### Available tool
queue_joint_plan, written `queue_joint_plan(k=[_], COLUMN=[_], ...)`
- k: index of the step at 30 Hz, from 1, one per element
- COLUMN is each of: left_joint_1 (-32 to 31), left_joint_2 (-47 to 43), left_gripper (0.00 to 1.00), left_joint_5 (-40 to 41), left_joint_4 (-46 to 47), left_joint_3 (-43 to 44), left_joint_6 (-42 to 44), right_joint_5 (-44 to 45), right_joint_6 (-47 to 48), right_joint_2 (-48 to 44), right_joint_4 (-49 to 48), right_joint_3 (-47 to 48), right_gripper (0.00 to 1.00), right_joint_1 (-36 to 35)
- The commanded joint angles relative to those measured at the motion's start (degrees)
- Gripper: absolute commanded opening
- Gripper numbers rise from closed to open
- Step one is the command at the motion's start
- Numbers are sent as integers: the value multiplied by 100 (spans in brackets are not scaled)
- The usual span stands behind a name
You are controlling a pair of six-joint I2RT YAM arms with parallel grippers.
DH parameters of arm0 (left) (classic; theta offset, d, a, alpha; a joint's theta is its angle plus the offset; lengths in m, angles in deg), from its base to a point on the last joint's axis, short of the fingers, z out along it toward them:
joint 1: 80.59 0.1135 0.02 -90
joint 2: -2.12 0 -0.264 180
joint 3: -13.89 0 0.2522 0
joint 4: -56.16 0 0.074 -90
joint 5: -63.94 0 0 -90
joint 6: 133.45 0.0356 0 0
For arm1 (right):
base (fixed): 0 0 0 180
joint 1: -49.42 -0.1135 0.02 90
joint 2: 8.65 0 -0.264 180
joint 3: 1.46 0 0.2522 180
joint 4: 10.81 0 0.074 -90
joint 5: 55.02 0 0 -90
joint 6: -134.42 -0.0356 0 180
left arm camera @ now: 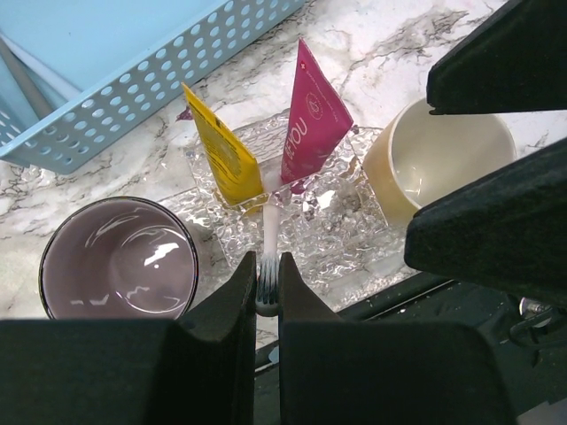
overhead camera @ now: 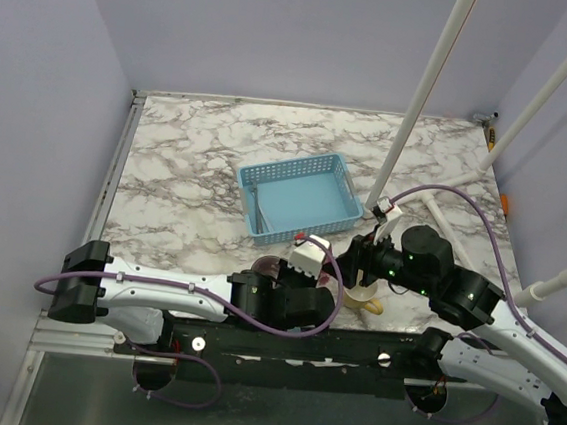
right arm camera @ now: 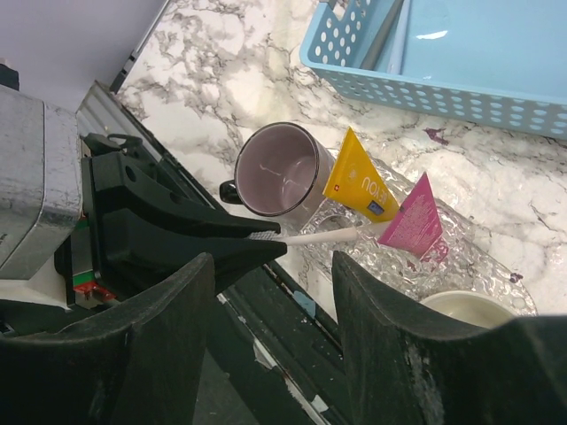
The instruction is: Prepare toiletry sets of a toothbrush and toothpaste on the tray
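Two soft tapering tubes, one yellow (left arm camera: 221,150) and one pink (left arm camera: 314,115), stand tilted side by side in the clear knobbly tray (left arm camera: 341,235) on the marble bench. A thin whitish toothbrush (left arm camera: 270,235) reaches in toward their bases, its bristle end pinched in the left hand (left arm camera: 267,288) at the tray's near edge. The right hand (right arm camera: 270,266) hangs above the tray, fingers parted and holding nothing. A purple mug (left arm camera: 120,261) and a cream mug (left arm camera: 452,150) flank the tray.
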Motion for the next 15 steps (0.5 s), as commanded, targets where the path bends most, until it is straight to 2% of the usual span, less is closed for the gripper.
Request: queue_joint_plan(k=[1,7,10,15], left_joint_1=[21,12,8,-14], left_joint_2=[38,-134,-236,-381], left_gripper=[0,1,13,26], left_joint_5=[27,35,38,73], left_joint_4=[-286,-354,-367,-376], left_joint_3=[127,7,-37,-73], left_joint_6=[-121,-207,-208,-189], right_joint_5=[110,83,80,77], right_joint_6=[-45,-57,-69,-80], right_joint_2=[-25,21,47,103], right_joint_4=[114,69,52,24], right_joint_3=[-92,-109,-112,-87], right_gripper=[59,60,61,61], right_joint_1=[-13,-11,-14,-11])
